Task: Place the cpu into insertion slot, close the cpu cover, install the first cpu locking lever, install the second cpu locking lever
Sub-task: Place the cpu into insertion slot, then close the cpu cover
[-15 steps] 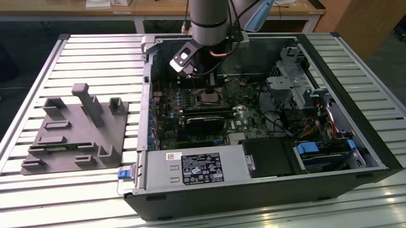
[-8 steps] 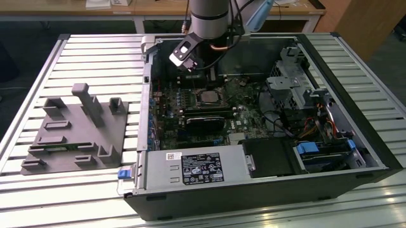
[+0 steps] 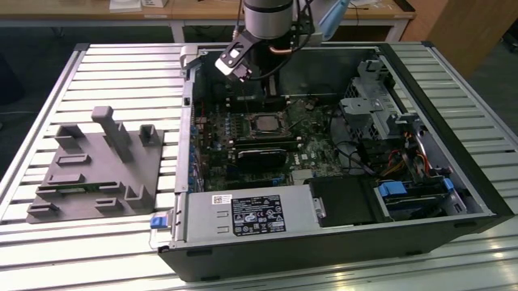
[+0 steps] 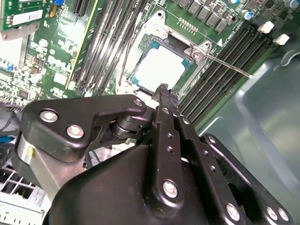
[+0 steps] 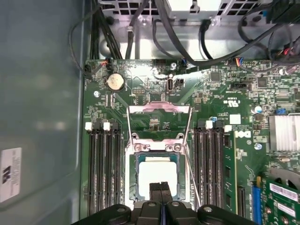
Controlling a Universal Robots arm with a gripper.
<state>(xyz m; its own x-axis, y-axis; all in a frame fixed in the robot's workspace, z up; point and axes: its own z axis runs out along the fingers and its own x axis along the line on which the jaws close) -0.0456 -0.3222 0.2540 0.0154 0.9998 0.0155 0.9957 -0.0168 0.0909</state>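
Cpu: we found the cpu [image 5: 157, 176] lying flat in its socket, pale top up, on the motherboard [image 5: 112, 101].
Cpu cover: the cpu cover [image 5: 159, 109] stood swung open just beside the socket, with bare board showing through its window.
Lever: a thin locking lever [image 4: 229, 65] ran free alongside the socket, and we judged it unlatched.
Hand: the hand [image 5: 161, 188] hung just above the chip's edge, its fingertips [image 5: 156, 188] together and gripping nothing.
Risk: we judged that a push from the closed tips could tilt the chip and hurt the socket contacts. A cover brought down on a chip out of square would jam. The free lever could snag the hand.
Surface: the open computer case [image 3: 324, 242] lay on its side on a slatted metal counter [image 3: 121, 73]. A grey moulded fixture [image 3: 89, 163] sat well apart at the exterior view's left.
Room: wooden desks [image 3: 202, 9] stood at the far side.
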